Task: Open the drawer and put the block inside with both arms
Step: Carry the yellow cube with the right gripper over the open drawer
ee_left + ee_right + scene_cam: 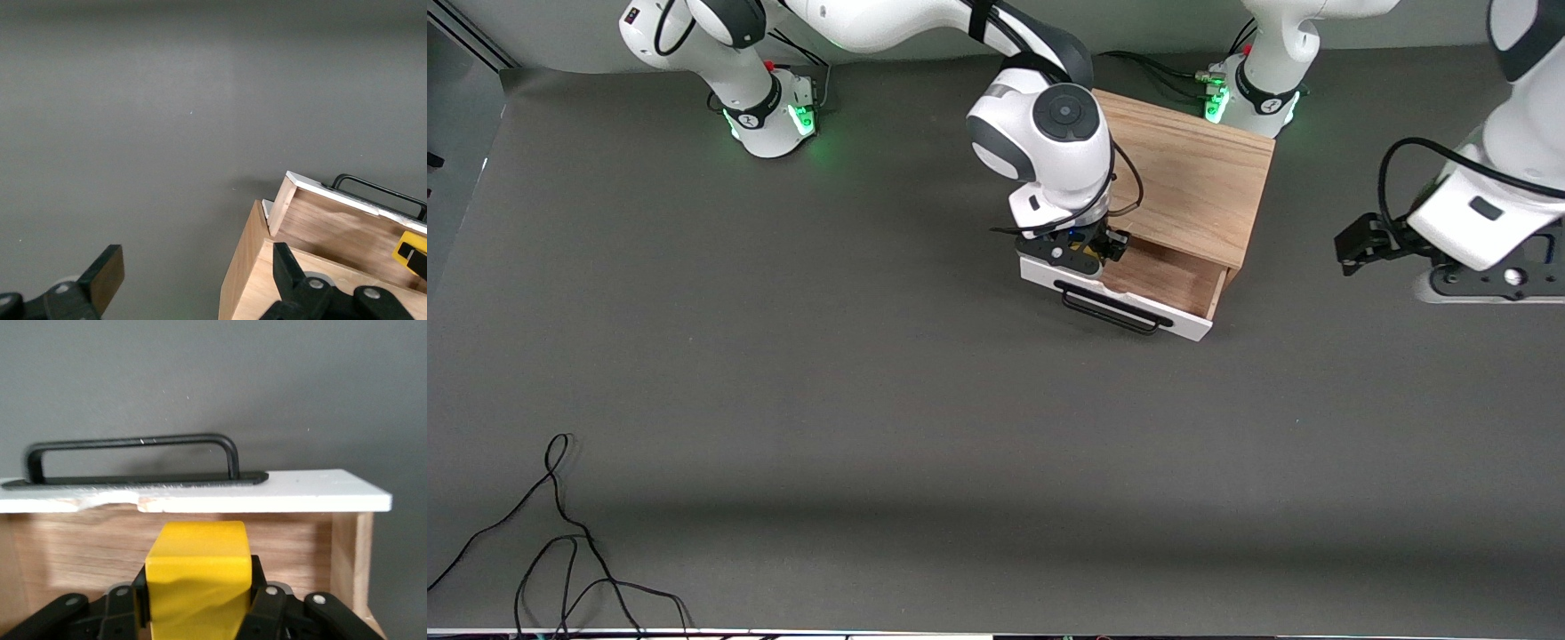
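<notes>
Right gripper (pixel 1087 252) gripping block (pixel 195 577), over drawer (pixel 1178 283)

The wooden box (pixel 1193 173) stands on the table (pixel 871 400) toward the left arm's end. Its drawer (pixel 1138 289) is pulled out of the box, toward the front camera. The right gripper (pixel 1085 249) is over the open drawer, the block (pixel 197 577) between its jaws. The left gripper (pixel 190 283) hangs beside the box, apart from it.

yellow block (pixel 197 577); white drawer (pixel 1116 293) front with black handle (pixel 133 459), light wood box (pixel 1192 178); dark grey table (pixel 871 400).
</notes>
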{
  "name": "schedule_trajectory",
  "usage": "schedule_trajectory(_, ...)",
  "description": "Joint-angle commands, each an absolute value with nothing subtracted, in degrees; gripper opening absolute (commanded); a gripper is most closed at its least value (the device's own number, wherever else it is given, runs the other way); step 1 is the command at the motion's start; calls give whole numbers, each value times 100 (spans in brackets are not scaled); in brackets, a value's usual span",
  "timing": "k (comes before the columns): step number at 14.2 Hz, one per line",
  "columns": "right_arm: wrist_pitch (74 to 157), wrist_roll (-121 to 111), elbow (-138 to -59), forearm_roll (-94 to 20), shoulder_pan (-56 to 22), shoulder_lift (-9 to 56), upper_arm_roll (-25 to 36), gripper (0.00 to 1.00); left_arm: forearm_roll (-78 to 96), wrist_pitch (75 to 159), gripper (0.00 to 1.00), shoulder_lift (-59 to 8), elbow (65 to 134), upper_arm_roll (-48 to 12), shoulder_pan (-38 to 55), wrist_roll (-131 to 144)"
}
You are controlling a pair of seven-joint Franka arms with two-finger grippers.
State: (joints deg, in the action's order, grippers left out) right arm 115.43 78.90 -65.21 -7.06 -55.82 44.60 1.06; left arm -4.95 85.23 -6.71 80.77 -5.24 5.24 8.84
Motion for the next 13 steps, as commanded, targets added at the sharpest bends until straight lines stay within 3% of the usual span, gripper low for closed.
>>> schedule_trajectory(1, 11610, 8086, -6363, -747, -5678, 4632, 167, 4, -571, 8604, 99, -483, 8279, -545, 475, 800)
schedule_trajectory(3, 11610, 8086, -6372, -747, -5704, 4641, 167, 7, -580, 8561, 99, -475, 8279, -536, 483, 800)
schedule_trajectory(4, 11610, 8086, -6381, -738, -5704, 4649, 167, 14, -571, 8543, 99, -466, 8279, -536, 483, 800)
schedule_trajectory(5, 11610, 8086, -6381, -730, -5704, 4649, 167, 39, -536, 8543, 99, -475, 8279, -510, 475, 782)
schedule_trajectory(6, 11619, 8086, -6381, -669, -5730, 4649, 176, 99, -493, 8560, 99, -475, 8279, -458, 475, 774)
schedule_trajectory(13, 11164, 8042, -6302, -308, -5766, 4168, 228, 100, -44, 8613, 99, -361, 8367, -202, 562, 773)
